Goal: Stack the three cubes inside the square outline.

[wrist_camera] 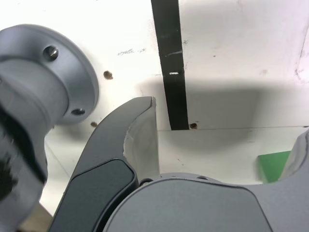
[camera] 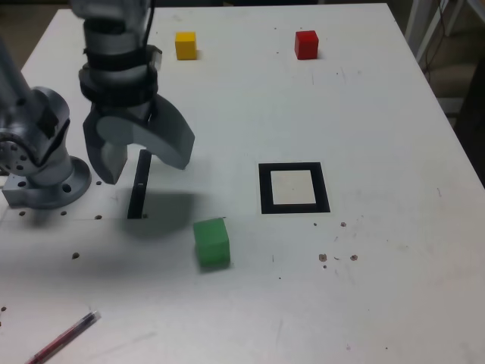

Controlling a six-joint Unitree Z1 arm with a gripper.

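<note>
Pincer (camera: 145,168) of mine hangs above the table (camera: 394,280) with its jaws spread wide and nothing between them, over the narrow black strip (camera: 139,184). The green block (camera: 213,243) is the nearest of the three, sitting on the bare white top just beside the square outline (camera: 295,208), towards the exterior view's left and nearer that camera. In the wrist view only a green corner shows past one of my fingers. The yellow block (camera: 186,45) and the red block (camera: 307,45) lie well apart from each other at the far side, and nothing stands in the outline yet.

I judge the green one should come first, as the base. It looks stiff and light, perhaps wood or hard foam, so a modest squeeze ought to hold it without denting. Its faces look smooth and might slip if I catch only an edge. It sits slightly turned, so I would line up with two opposite upright faces, take it around mid-height, and keep its underside level for a flat landing on the pale centre.
</note>
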